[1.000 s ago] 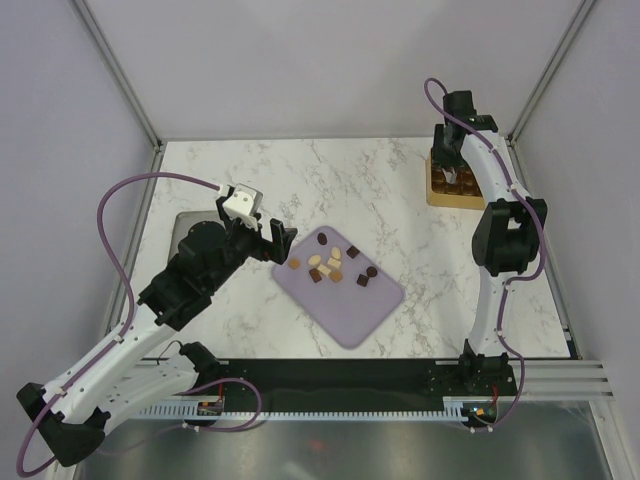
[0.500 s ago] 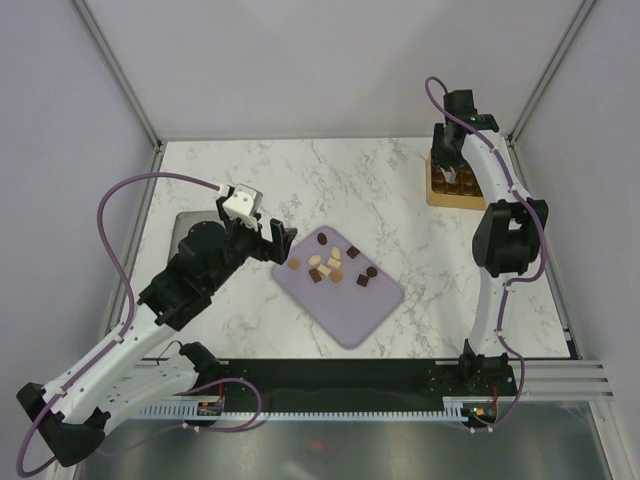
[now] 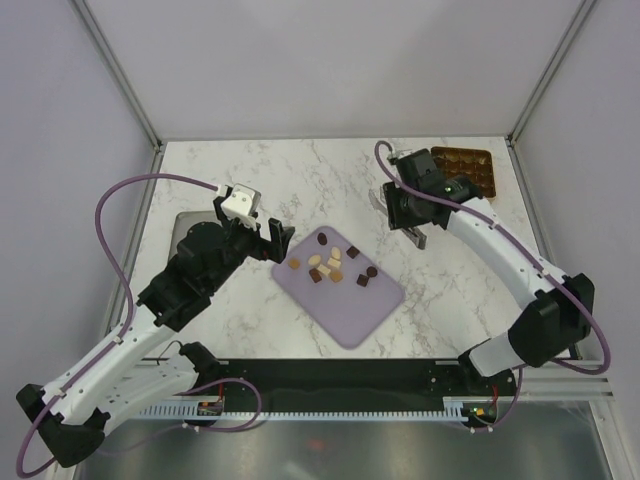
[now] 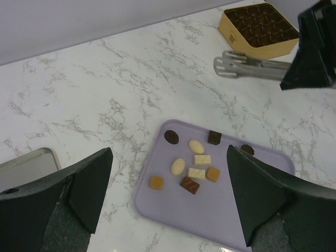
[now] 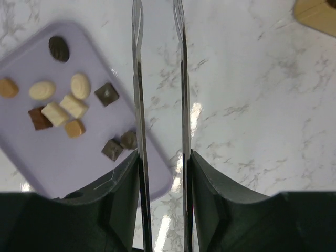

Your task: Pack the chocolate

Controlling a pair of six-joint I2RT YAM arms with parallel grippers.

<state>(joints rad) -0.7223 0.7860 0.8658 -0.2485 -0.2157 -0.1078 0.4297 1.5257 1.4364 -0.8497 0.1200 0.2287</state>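
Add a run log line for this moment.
left gripper open near mat | right gripper shut on tweezers, tips empty, between tray and mat | chocolate on mat

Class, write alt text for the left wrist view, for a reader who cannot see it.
Ten small chocolates, dark, caramel and cream, lie clustered on a lilac mat on a marble table, framed by the left gripper's wide-open dark fingers. Beyond, metal tongs jut in from the right, near a gold tray.
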